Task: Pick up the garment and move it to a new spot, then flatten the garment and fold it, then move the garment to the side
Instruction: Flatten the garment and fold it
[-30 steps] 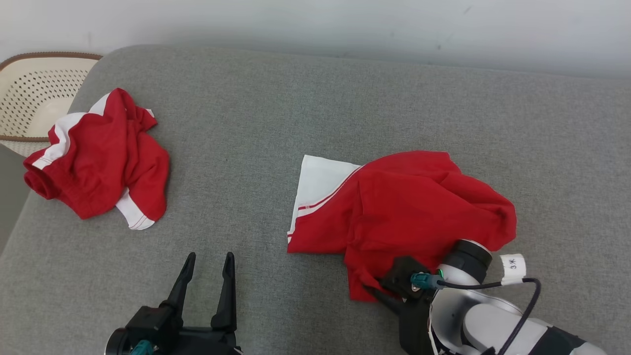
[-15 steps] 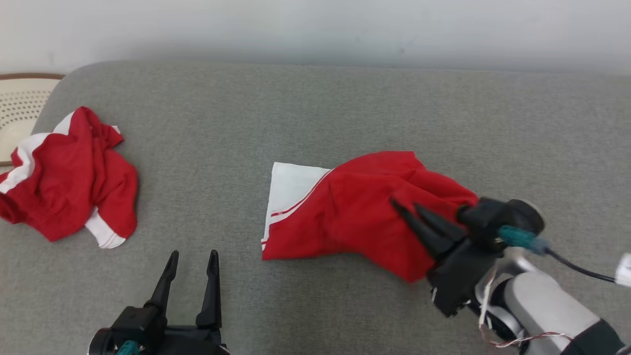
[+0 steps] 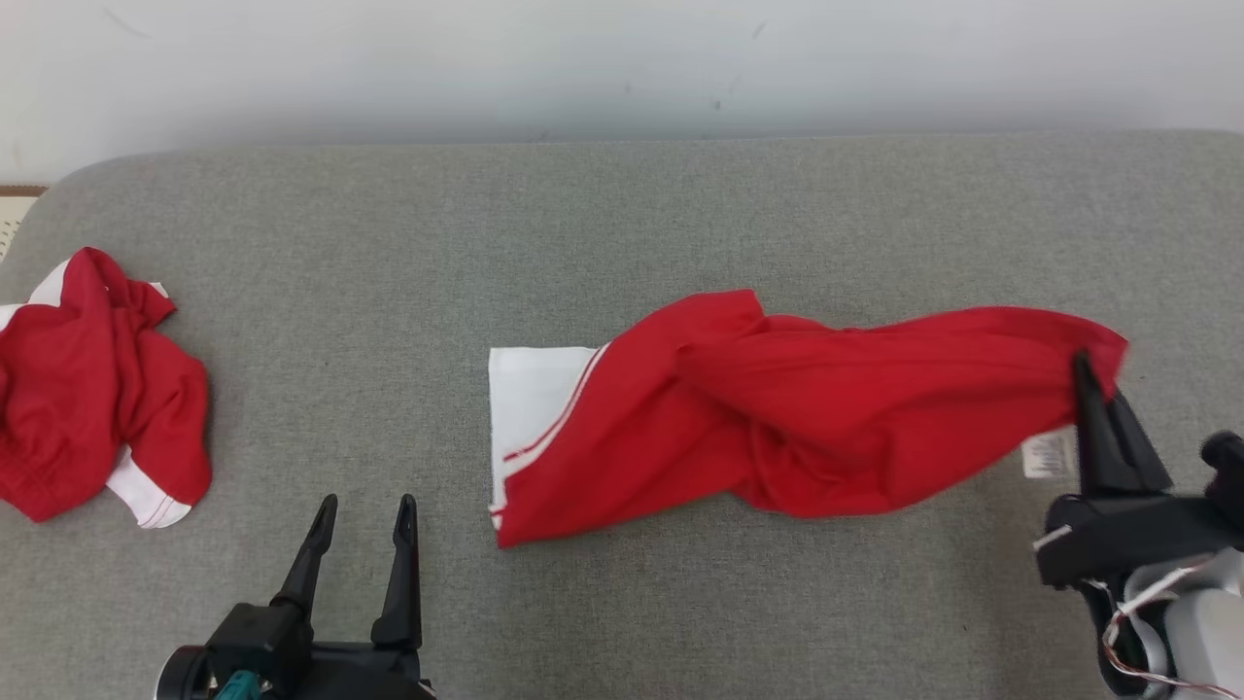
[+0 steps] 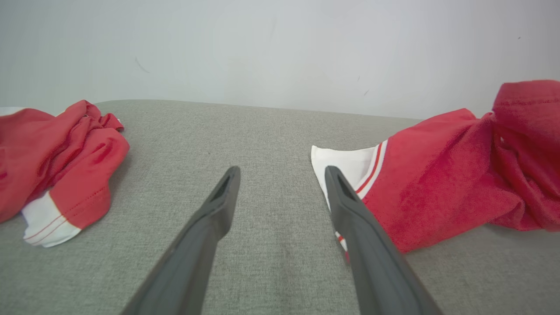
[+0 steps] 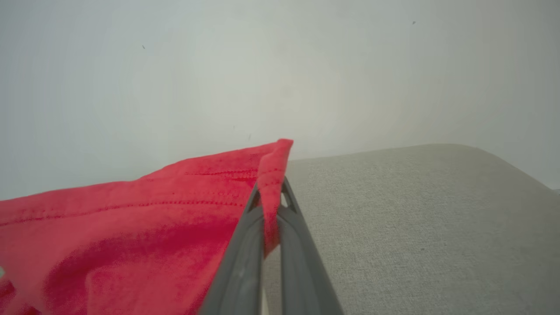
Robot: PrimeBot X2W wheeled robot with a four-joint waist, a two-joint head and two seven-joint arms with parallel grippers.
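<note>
A red garment (image 3: 777, 408) with a white sleeve end lies stretched across the middle of the grey couch seat (image 3: 583, 224). At its right end my right gripper (image 3: 1081, 365) is shut on the red hem, which is lifted off the seat. In the right wrist view the hem (image 5: 269, 175) sits pinched between the two fingers of the right gripper (image 5: 271, 192). My left gripper (image 3: 362, 506) stands open near the front edge, left of the garment's white sleeve (image 4: 345, 162). The left wrist view has the left gripper (image 4: 282, 173) with nothing between its fingers.
A second red and white garment (image 3: 87, 389) lies crumpled at the seat's far left, also at the left edge of the left wrist view (image 4: 57, 153). A pale wall (image 3: 622, 68) runs behind the seat. Bare grey fabric lies between the two garments.
My right gripper has shut on the garment's hem and pulled it up and to the right, stretching the cloth out. The camera has turned right. The left gripper stays open.
</note>
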